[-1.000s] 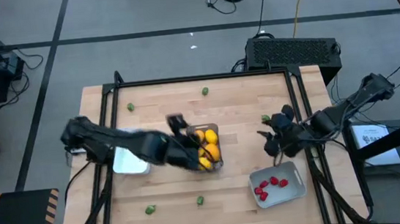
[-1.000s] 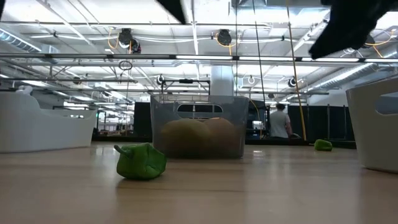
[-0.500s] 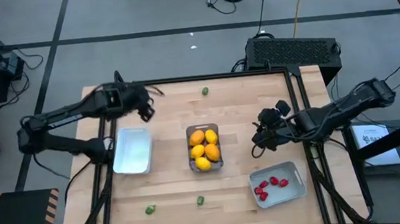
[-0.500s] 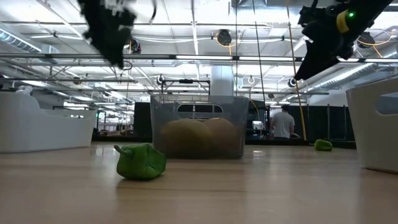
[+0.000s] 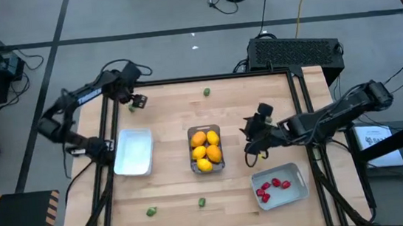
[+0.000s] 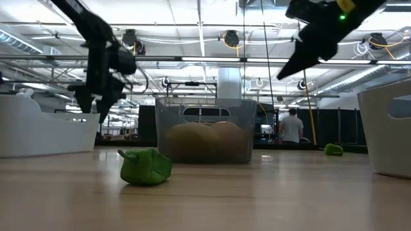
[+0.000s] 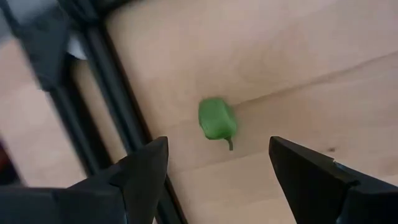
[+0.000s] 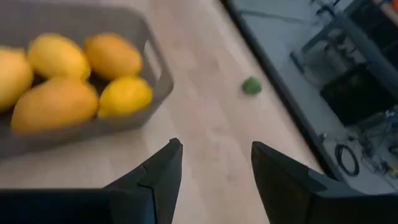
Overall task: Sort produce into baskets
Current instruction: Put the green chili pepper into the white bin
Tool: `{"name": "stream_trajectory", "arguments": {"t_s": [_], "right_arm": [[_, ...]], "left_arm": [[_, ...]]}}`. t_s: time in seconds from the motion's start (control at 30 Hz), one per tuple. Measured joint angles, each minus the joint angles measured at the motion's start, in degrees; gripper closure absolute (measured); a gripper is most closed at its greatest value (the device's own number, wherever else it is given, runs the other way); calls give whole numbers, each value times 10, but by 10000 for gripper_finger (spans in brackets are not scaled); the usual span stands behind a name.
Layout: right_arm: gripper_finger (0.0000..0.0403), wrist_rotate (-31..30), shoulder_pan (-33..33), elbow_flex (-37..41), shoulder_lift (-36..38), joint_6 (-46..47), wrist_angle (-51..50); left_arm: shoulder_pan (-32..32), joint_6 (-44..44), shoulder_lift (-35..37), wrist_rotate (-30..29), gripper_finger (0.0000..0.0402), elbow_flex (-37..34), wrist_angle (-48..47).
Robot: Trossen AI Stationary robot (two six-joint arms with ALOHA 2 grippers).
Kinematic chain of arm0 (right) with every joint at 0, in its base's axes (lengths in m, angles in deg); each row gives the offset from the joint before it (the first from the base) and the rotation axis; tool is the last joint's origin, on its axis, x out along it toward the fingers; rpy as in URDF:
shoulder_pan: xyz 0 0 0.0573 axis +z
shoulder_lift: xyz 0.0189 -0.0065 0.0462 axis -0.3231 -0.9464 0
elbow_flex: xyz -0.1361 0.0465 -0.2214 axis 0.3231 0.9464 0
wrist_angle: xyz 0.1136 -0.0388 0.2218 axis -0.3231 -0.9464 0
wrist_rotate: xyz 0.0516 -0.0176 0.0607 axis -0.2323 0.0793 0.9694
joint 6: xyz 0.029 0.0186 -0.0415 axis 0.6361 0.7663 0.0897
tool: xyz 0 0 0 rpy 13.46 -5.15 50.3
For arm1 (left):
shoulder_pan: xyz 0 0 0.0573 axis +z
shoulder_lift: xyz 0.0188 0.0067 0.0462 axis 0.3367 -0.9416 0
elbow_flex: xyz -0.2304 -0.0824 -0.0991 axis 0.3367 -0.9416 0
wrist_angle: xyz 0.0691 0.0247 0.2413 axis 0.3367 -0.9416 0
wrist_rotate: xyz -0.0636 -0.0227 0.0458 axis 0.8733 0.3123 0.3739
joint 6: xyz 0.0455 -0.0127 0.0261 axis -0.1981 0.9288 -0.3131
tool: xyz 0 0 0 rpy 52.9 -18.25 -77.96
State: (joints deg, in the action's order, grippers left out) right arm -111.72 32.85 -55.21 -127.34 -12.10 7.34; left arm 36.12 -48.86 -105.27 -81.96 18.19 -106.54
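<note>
- Nearest the front edge of the table (image 5: 170,168), two small green pieces (image 5: 151,212) (image 5: 202,201) are seen lying on the wood, well apart from the bins.
- A pale grey-blue tray (image 5: 295,185) is placed at the front right, and red strawberry-like pieces (image 5: 272,187) are held inside it.
- The clear bin (image 5: 205,130) is set at the table's middle and is filled with yellow and orange lemon-like fruit (image 5: 206,150).
- A white tray (image 5: 133,151) is found to the left of the clear bin.
- The right gripper (image 5: 254,139) is held above the table between the clear bin and the grey-blue tray; its jaws are parted and nothing is gripped.
- The left gripper (image 5: 134,102) is poised over the far left corner, its jaws spread wide and empty, with a green piece (image 7: 217,119) lying on the wood just below them.
- Another green piece (image 5: 207,92) is seen near the far edge.
</note>
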Motion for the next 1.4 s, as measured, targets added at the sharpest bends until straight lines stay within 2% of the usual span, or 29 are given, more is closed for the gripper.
{"name": "stream_trajectory", "arguments": {"t_s": [0.13, 0.27, 0.67, 1.13, 1.4], "right_arm": [[220, 0, -26, 0, 1, -42, 31], [220, -1, -46, 0, -4, -36, 24], [220, 0, -77, 0, -19, -44, 9], [220, -3, -88, 0, -22, -80, 46], [220, -1, -88, 0, -22, -113, 87]], "left_arm": [[34, -34, -42, 52, 116, 0, 15], [50, -42, -67, 71, 116, 0, 42], [50, 9, -96, 73, 117, 0, 49], [38, 31, -103, 69, 117, -11, 49], [20, 34, -126, 36, 132, -10, 52]]}}
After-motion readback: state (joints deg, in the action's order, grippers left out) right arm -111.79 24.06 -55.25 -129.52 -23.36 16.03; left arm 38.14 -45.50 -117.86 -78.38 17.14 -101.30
